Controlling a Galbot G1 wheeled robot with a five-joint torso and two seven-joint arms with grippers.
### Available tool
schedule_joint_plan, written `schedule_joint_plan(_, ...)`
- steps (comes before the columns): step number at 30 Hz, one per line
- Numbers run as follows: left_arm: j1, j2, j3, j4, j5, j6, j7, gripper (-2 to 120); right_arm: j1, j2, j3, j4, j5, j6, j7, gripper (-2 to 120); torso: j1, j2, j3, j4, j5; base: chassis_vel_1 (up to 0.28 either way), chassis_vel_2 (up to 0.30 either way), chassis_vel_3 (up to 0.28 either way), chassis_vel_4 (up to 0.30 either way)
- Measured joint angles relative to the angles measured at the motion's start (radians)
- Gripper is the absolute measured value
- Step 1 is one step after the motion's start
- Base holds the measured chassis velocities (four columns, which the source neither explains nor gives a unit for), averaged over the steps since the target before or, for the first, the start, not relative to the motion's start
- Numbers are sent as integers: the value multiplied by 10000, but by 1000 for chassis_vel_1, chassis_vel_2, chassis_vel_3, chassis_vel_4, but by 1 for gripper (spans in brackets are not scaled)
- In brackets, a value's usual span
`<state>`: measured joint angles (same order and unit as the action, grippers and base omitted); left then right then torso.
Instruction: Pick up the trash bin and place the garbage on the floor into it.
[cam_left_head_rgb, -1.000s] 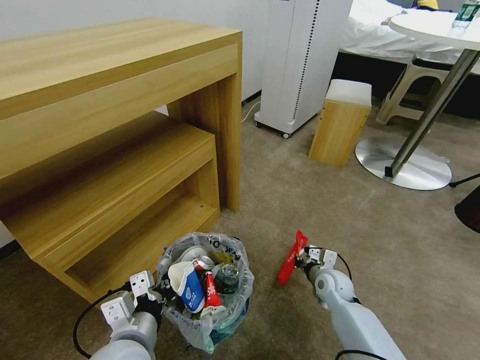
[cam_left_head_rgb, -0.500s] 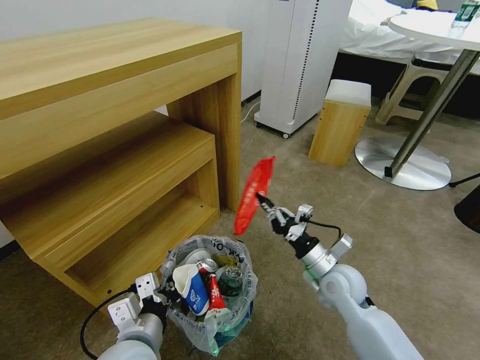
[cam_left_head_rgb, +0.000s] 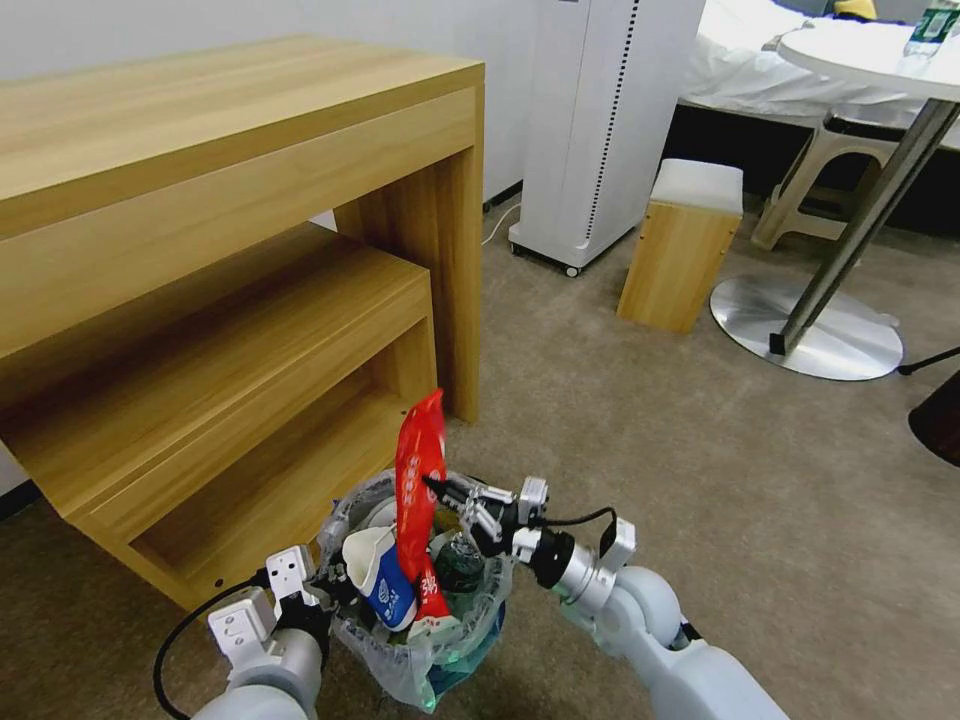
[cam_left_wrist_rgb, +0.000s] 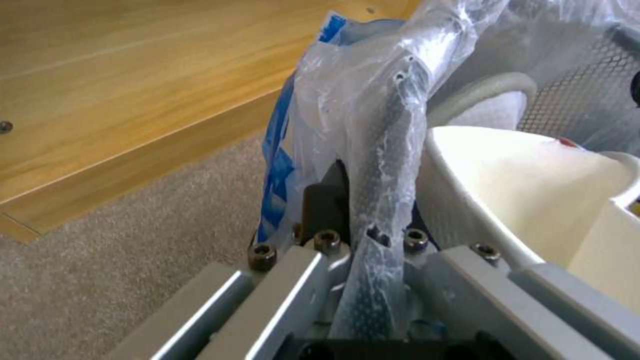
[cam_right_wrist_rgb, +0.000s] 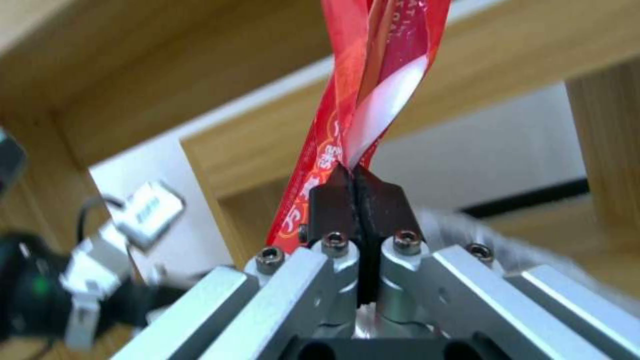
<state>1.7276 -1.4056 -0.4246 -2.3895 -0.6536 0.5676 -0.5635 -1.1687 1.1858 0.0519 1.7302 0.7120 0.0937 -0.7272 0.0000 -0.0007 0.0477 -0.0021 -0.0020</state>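
At the lower left, the trash bin is held off the floor beside the wooden desk, its bagged rim pinched in the left tool. Over its mouth (already crowded with a paper cup), a red wrapper is clamped upright by the right tool. A clean drop is best served by release directly over the opening, low enough that the wrapper cannot flutter out.
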Motion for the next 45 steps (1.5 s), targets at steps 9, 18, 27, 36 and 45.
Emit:
schedule_joint_plan(9,148,-1,9,-96,120,-9,12,0,-322,-285,111,-56,-1351,-369,34,0,0,0,0,0,0,0,0,0,0)
schedule_joint_plan(18,232,3,-4,-153,184,-23,25,0,-562,-505,303,43,-1823,-426,-281,22,0,0,0,0,1,0,0,0,0)
schedule_joint_plan(27,131,-31,-25,-62,181,-27,31,0,-814,-1001,876,626,-1309,168,-1254,57,0,-1,1,0,0,0,0,0,0)
schedule_joint_plan(36,17,-23,-48,168,-41,-6,-18,0,-795,-974,1757,1457,126,1268,-191,90,0,0,1,-1,0,0,0,0,0)
schedule_joint_plan(45,-411,-31,4,558,-1503,306,-166,0,-594,-756,2992,2142,862,1864,1751,100,0,0,1,0,0,0,0,0,0)
